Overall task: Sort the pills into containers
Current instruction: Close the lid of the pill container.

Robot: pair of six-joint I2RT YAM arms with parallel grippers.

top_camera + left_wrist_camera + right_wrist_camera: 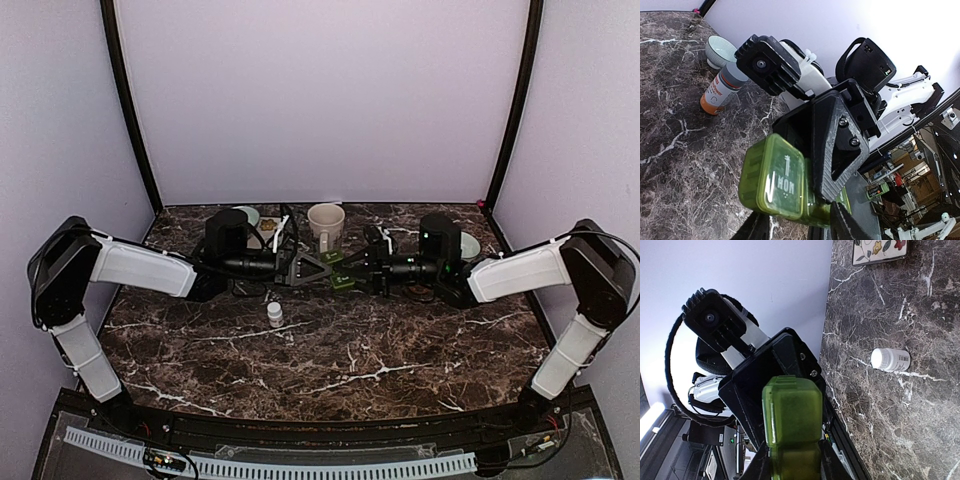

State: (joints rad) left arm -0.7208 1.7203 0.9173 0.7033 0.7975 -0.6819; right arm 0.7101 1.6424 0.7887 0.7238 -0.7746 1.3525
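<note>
**A:** What is met closest to the lens?

**B:** A pill box [775, 180] is seen right in front of both wrist cameras. It is moulded in translucent olive-green plastic, flat and rectangular with rounded corners. One square lid is embossed with "MON".

**A:** Where is it kept?

**B:** It appears to be raised off the table [330, 380], over the middle, on the near side of the mug [325, 222]. It is gripped from one end. The left gripper is still part open at one side and the right gripper is clamped on it from the other. In the right wrist view the black fingers are pressed against the box's sides.

**A:** And the rest, largest first?

**B:** The table is surfaced in glossy dark brown marble crossed by white veins. The left arm [140, 265] and right arm [520, 270] are clad in smooth white shells with black joints, and both are stretched inward toward the centre. The mug is cream, cylindrical and plain.

**A:** Anything smaller?

**B:** A pale round footed bowl [720, 49] is placed at the far right. An orange-and-white bottle [720, 90] with a grey cap is set just beside it. A small white bottle [275, 315] with a white cap is stood alone on the near side of the left gripper, apart from everything else.
</note>
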